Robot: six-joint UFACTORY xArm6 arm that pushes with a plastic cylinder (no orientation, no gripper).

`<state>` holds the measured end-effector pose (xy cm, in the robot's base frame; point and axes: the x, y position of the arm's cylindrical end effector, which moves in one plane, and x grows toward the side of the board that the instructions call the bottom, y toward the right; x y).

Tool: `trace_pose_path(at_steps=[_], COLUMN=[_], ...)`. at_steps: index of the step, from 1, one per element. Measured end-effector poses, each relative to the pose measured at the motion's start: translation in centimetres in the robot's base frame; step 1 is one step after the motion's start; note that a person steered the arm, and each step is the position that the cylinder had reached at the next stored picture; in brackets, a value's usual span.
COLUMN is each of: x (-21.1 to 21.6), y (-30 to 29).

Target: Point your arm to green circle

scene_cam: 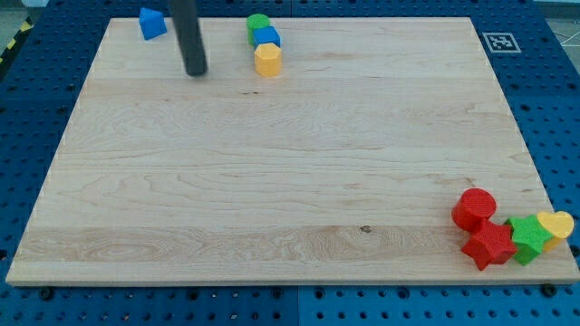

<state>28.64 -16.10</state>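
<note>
The green circle [257, 23] sits near the board's top edge, touching a blue cube [267, 37] just below it, with a yellow hexagon [267, 60] below that. My tip [196, 71] rests on the board to the left of this cluster, about a block and a half's width from the yellow hexagon and lower left of the green circle. The dark rod rises from the tip out of the view's top.
A blue block [151, 23] lies at the top left, left of the rod. At the bottom right sit a red circle [474, 208], a red star [488, 244], a green star [527, 238] and a yellow heart [555, 224]. A marker tag [497, 42] is at the top right.
</note>
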Motion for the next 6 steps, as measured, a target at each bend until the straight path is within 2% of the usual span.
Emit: trace_pose_path(at_steps=[1, 2, 4, 5, 6], x=[-7.7, -9.5, -9.3, -9.2, -8.6], y=[-0.7, 0.0, 8.4, 9.9, 8.4])
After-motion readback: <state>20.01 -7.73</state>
